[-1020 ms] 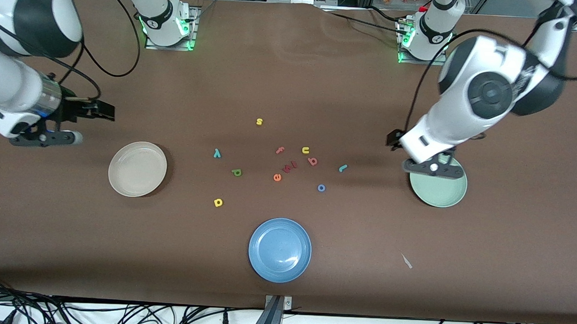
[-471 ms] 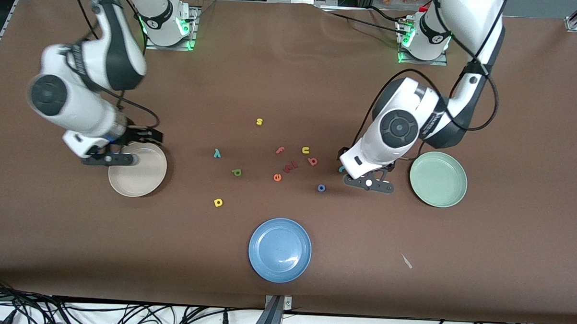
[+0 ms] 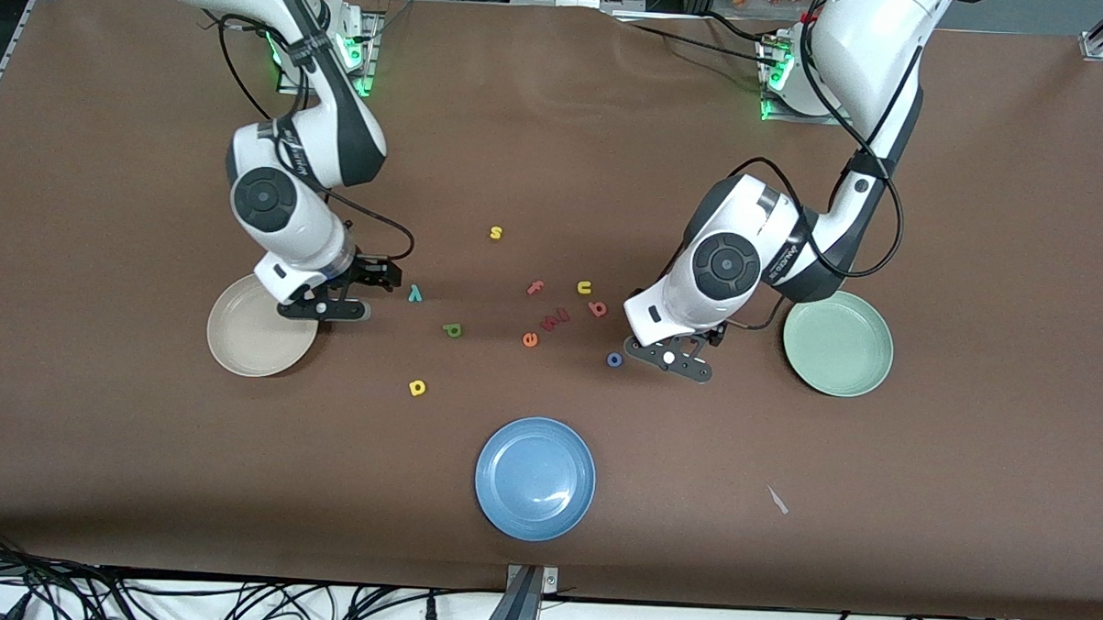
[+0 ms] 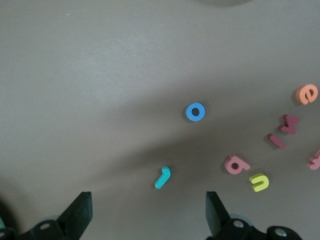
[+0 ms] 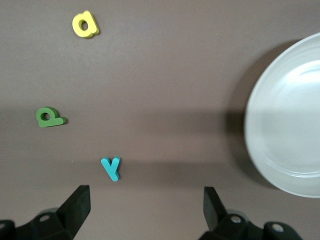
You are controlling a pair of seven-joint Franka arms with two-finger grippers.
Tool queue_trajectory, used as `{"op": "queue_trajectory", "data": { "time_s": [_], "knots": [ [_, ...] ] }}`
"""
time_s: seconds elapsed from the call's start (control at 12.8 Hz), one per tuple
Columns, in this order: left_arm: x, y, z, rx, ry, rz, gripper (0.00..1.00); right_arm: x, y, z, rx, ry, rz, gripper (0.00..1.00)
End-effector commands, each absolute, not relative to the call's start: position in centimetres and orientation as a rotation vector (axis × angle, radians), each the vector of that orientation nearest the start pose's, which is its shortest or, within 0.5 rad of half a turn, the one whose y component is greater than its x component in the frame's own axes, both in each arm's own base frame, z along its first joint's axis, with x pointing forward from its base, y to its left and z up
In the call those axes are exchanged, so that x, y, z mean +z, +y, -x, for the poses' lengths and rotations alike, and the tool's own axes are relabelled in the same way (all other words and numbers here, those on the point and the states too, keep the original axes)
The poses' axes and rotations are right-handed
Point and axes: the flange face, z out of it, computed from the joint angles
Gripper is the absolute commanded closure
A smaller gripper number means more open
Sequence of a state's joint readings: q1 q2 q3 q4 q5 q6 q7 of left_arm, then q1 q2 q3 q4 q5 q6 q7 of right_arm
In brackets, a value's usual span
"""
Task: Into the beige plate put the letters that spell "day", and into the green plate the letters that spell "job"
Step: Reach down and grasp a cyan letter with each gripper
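The teal "y" [image 3: 414, 293] [image 5: 111, 168], green "d" [image 3: 452, 329] [image 5: 49, 117] and yellow "a" [image 3: 417, 388] [image 5: 85, 24] lie on the table between the beige plate [image 3: 247, 345] [image 5: 290, 115] and the middle cluster. My right gripper [image 3: 324, 308] [image 5: 145, 202] hangs open and empty over the plate's rim, on the "y" side. The blue "o" [image 3: 614, 359] [image 4: 195, 111], teal "j" [image 4: 163, 177] and pinkish "b" [image 3: 596, 308] [image 4: 236, 164] lie toward the green plate [image 3: 837, 343]. My left gripper [image 3: 671, 358] [image 4: 147, 212] is open and empty, just above the "j", which the arm hides in the front view.
A blue plate [image 3: 535, 477] sits nearest the front camera. Other letters lie in the middle: yellow "s" [image 3: 495, 233], pink "f" [image 3: 535, 287], yellow "u" [image 3: 584, 287], orange "e" [image 3: 529, 339] and dark red pieces [image 3: 556, 318]. A small scrap [image 3: 777, 500] lies near the front edge.
Both arms have swung in from the table's ends. The right gripper crossed the beige plate toward the "y"; the left gripper left the green plate and came over the "j" beside the "o".
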State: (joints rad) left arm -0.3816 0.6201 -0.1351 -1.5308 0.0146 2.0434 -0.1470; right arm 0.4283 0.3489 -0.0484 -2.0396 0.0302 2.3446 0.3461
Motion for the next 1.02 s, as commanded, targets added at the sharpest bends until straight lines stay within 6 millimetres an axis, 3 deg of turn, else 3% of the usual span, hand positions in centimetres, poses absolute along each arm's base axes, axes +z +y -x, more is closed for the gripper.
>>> {"op": "queue_trajectory", "data": {
  "time_s": [0.0, 0.16, 0.39, 0.63, 0.94],
  "knots": [
    [26.3, -33.4, -60.5, 0.228, 0.676, 3.102, 0.00, 23.9, 24.2, -53.3, 0.018, -0.043, 3.143, 0.00],
    [24.0, -34.6, -59.0, 0.248, 0.729, 3.084, 0.00, 21.5, 24.5, -53.2, -0.002, -0.039, 3.142, 0.00],
    [22.8, -35.1, -57.7, 0.233, 0.766, 3.072, 0.00, 20.2, 26.4, -52.4, 0.001, -0.005, 3.145, 0.00],
    [21.6, -35.5, -56.0, 0.248, 0.867, 2.973, 0.03, 18.7, 26.6, -52.1, -0.012, -0.021, 3.144, 0.01],
    [20.4, -34.1, -56.4, 0.281, 1.106, 2.904, 0.11, 17.5, 26.4, -51.9, 0.014, -0.059, 3.155, 0.16]
  ]
}}
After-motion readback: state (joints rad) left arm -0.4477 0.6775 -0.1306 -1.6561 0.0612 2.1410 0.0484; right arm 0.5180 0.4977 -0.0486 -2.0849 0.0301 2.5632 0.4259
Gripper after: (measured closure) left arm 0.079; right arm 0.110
